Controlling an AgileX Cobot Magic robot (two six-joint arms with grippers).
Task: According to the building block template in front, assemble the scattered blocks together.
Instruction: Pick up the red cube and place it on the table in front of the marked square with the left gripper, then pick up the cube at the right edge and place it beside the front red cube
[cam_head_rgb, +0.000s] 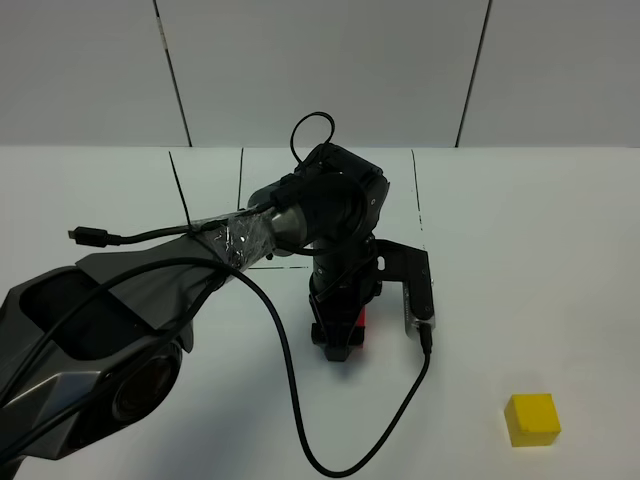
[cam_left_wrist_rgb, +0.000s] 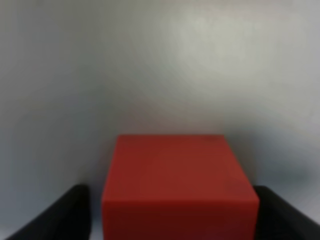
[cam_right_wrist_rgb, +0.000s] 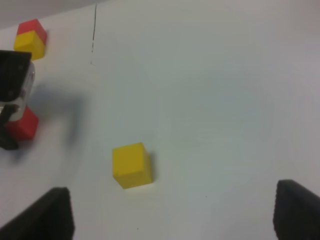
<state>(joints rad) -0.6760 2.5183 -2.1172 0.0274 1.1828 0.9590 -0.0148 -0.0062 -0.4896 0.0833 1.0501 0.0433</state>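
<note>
Red cube (cam_left_wrist_rgb: 177, 182) sits between the spread, no longer clamped fingers of the left gripper (cam_head_rgb: 338, 342). Yellow cube (cam_head_rgb: 532, 418) lies at 4 o'clock from it, nearer the right gripper (cam_right_wrist_rgb: 171, 192), likewise released.

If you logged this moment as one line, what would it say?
left gripper: open, straddling red cube | right gripper: open, empty | yellow cube: lying alone | template: untouched
</note>
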